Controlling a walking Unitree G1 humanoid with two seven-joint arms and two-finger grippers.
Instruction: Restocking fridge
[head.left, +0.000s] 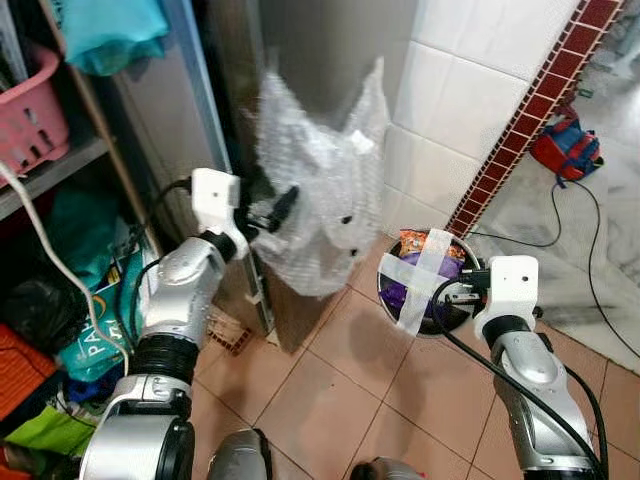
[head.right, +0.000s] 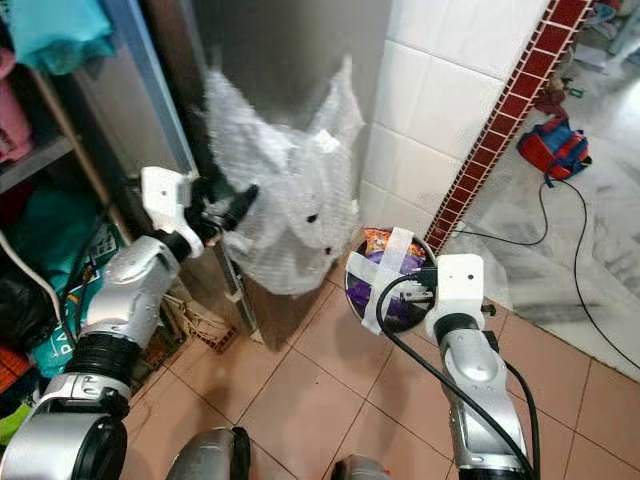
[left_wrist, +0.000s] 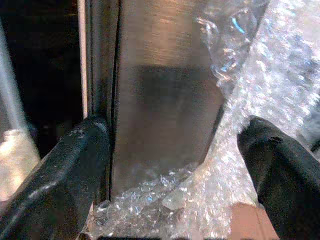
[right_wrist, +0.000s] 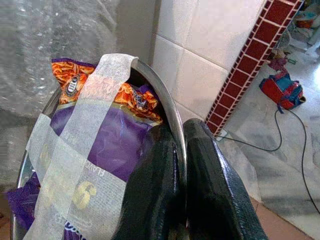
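Two grippers are at work on my feed. My right gripper (right_wrist: 182, 165) has its fingers pinched together on the rim of a round metal bowl (head.left: 385, 290), holding it up above the tiled floor (head.left: 340, 390) near the foot of the white tiled wall (head.left: 450, 110). Inside the bowl I see purple and orange snack packets (right_wrist: 110, 135), and two strips of white tape (head.left: 425, 275) cross over the top of them from rim to rim, one lapping over the bowl's edge.

My left gripper (left_wrist: 170, 145) is raised at the steel fridge door (left_wrist: 165, 100), its fingers (left_wrist: 60, 180) spread wide apart, one at the door's edge and the other against the bubble wrap (head.left: 320, 190) that hangs crumpled down the door front. It grips nothing that I can make out.

Off to my left stands a shelf unit (head.left: 60, 170) with a pink basket (head.left: 30, 115) on it; I cannot tell what it holds. A teal cloth (head.left: 115, 35) hangs above. A red and blue bag (head.left: 567, 148) lies on the far floor with a black cable (head.left: 590, 250) trailing from it.
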